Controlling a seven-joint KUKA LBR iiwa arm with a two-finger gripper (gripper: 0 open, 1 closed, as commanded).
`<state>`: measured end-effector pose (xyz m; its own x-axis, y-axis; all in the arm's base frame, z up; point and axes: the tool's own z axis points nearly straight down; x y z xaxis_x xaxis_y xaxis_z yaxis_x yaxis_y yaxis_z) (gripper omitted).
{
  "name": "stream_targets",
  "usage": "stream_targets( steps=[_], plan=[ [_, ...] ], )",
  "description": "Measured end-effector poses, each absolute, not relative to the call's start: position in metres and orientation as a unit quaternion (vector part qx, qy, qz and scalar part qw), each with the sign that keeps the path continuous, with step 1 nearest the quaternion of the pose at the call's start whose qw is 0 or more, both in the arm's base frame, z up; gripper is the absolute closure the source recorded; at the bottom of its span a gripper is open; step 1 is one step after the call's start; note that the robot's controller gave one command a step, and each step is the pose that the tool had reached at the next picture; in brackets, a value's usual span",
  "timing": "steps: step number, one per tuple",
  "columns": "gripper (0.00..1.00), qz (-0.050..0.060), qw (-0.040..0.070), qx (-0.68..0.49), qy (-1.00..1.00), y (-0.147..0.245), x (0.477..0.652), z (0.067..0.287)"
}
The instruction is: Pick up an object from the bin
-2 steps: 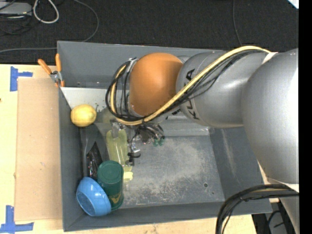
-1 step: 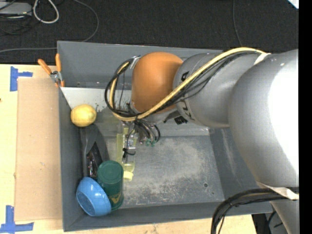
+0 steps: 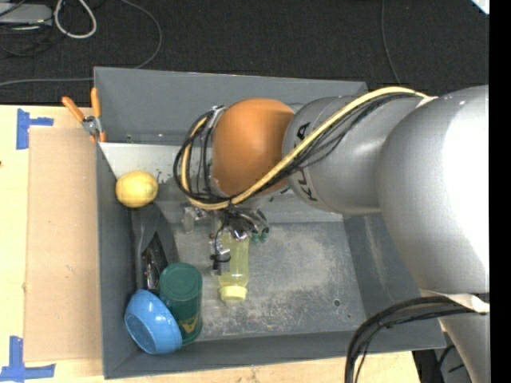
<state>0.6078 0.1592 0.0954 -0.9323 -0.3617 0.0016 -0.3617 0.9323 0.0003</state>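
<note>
**Q:** Which step of the task is depicted?

**A:** The grasping step is judged to be in hand. The end effector [image 3: 230,242] is seen low over the floor of the bin [image 3: 319,270], at the upper end of a pale yellow bottle [image 3: 235,276] that lies lengthwise near the bin's middle. The end effector is largely masked by the orange cover [image 3: 251,146] and cables, so how far it is open, and whether the bottle is gripped, cannot be told.

**Q:** What is placed nearby?

**A:** A green cup [image 3: 181,290] and a blue bowl [image 3: 152,321] are found to the bottle's left. A lemon [image 3: 136,189] is set well apart.

**Q:** What is called for next?

**A:** A firm closure on the bottle is probably required. A straight lift should then be made, so that the cup is not knocked.
</note>
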Motion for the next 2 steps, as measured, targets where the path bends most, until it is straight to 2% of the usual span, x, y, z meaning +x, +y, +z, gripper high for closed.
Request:
stream_targets(
  steps=[1, 2],
  plan=[
    [1.00, -0.001, 0.001, 0.191, -0.982, 0.1500, 0.6159, 0.0697],
    [1.00, -0.001, 0.001, 0.190, -0.982, 0.1498, 0.6159, 0.0697]
  ],
)
